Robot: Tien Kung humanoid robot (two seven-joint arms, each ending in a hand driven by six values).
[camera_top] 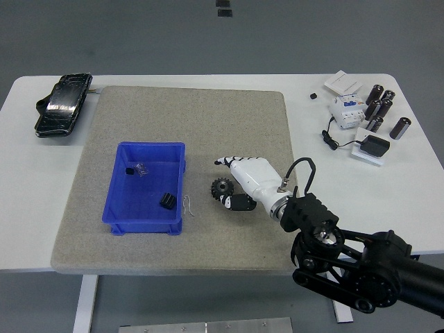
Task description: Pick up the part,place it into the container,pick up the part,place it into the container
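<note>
Blue container (118,208) | gear (221,187) beside right hand (244,182) | mat (229,125)

— What sort of place is this?
— A lab or test workshop. A bare white table (41,180) stands on grey floor, with a grey felt mat (208,125) laid under the robot's right hand (246,182).
— What else shows it?
— Dark cylindrical parts (380,107), a white circuit breaker (345,109) and a black adapter (374,146) lie far beyond the hand, to its right.

Black pouch (63,105) far left; cylinders (382,109), breaker (346,109), charger (375,146) far right.
</note>
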